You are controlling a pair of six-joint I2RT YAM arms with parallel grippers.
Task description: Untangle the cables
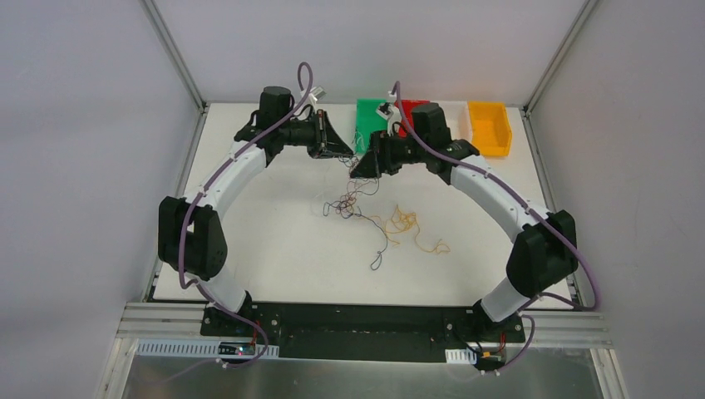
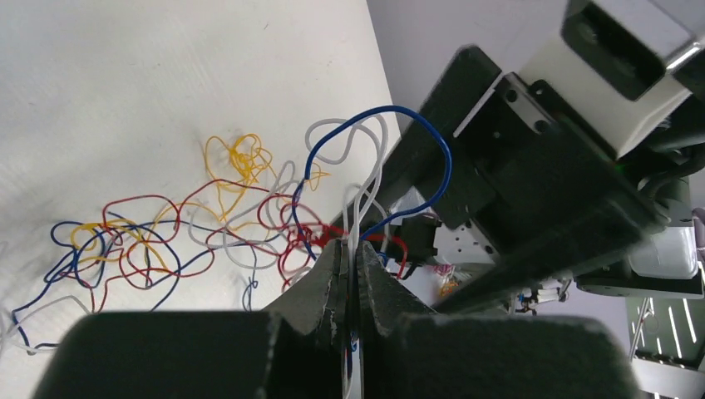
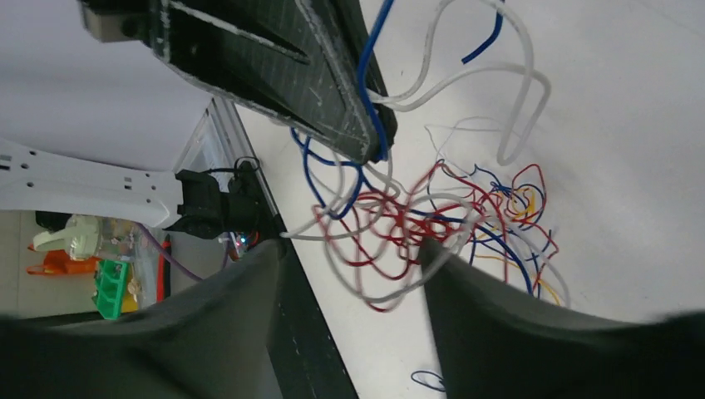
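Multicoloured cables (image 1: 345,204) tangled on white table (image 1: 274,249), left gripper (image 2: 350,249) pinching them, right gripper (image 3: 349,249) spread.

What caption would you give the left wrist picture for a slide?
Left gripper shut on white and blue strands of the cables, tangle trailing onto the table.

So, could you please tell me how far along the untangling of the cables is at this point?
Fairly early. Looks done: an orange-yellow cable lies spread out beside the tangle, perhaps not fully free. In hand: the left gripper is shut on white and blue strands, lifted; the right gripper is open at the tangle. Left: red, blue and white cables there are knotted together.
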